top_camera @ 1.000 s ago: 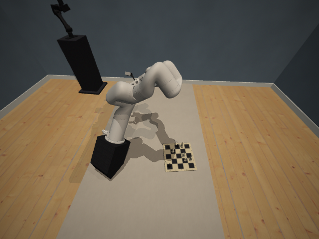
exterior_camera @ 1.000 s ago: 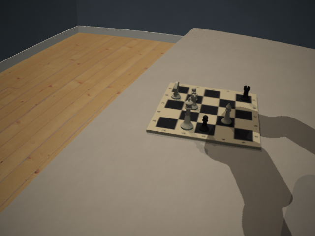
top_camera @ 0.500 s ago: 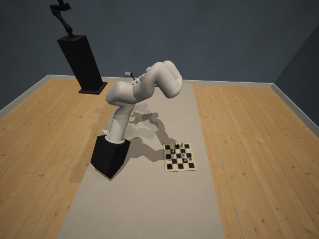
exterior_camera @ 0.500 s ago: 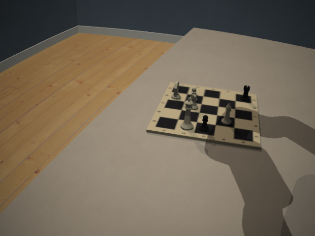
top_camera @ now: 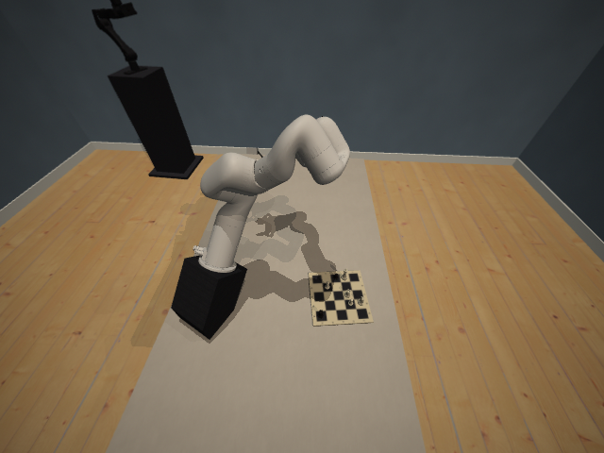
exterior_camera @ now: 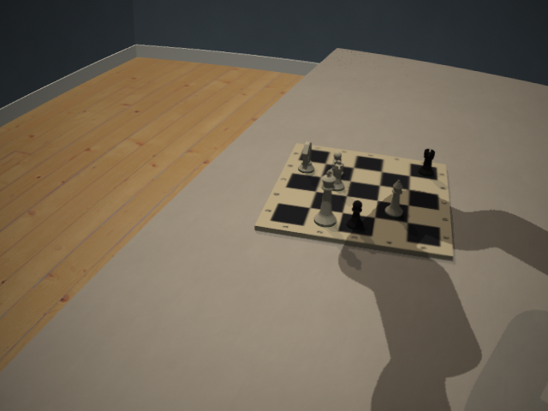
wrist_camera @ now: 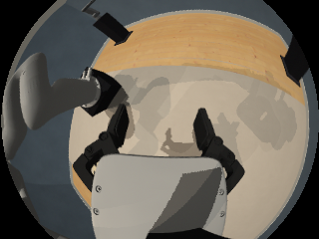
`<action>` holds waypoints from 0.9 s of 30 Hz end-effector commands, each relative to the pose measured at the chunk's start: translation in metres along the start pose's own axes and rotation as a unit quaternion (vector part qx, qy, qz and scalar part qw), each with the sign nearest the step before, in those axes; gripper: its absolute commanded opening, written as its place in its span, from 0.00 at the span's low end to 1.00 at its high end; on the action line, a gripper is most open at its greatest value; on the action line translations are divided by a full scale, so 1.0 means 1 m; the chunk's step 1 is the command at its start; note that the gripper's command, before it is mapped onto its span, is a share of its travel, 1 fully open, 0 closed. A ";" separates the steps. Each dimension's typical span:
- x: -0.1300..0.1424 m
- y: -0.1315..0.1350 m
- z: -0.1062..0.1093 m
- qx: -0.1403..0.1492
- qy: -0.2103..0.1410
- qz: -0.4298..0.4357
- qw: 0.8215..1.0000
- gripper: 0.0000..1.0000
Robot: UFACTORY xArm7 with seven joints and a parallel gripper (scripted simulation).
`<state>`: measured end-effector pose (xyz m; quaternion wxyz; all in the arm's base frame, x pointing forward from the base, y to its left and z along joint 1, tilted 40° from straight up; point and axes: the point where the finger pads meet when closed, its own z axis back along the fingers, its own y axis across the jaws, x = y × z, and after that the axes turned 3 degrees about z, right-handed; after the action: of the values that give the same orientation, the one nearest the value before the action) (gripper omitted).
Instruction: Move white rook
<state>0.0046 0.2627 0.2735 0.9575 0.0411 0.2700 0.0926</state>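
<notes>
The chessboard [top_camera: 315, 323] [exterior_camera: 354, 241] lies on the grey mat to the right of the arm's base. The white rook [exterior_camera: 338, 178] [top_camera: 347, 294] stands upright near the board's middle, close in front of a white pawn [exterior_camera: 337, 157]. My gripper [wrist_camera: 161, 114] is open and empty. It shows only in the wrist view, high above the mat and far from the board. In the top view the folded arm [top_camera: 302, 148] hides it. The board is not in the wrist view.
Other pieces stand upright on the board: a tall white piece [exterior_camera: 326, 203], a black pawn [exterior_camera: 355, 216], a white bishop [exterior_camera: 395, 199], a black rook [exterior_camera: 427, 162] and a white piece [exterior_camera: 305, 157] in the far left corner. The arm's black base [top_camera: 207, 294] and a black pedestal [top_camera: 151, 117] stand to the left.
</notes>
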 end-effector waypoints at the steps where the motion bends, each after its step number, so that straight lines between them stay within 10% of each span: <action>1: 0.031 -0.006 0.006 -0.034 -0.017 0.071 0.997 1.00; 18: 0.147 -0.036 0.019 -0.155 -0.066 0.226 0.959 1.00; 27: 0.147 -0.036 0.019 -0.155 -0.066 0.226 0.959 1.00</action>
<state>0.1408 0.2554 0.2107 0.9235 -0.0400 0.1725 0.3404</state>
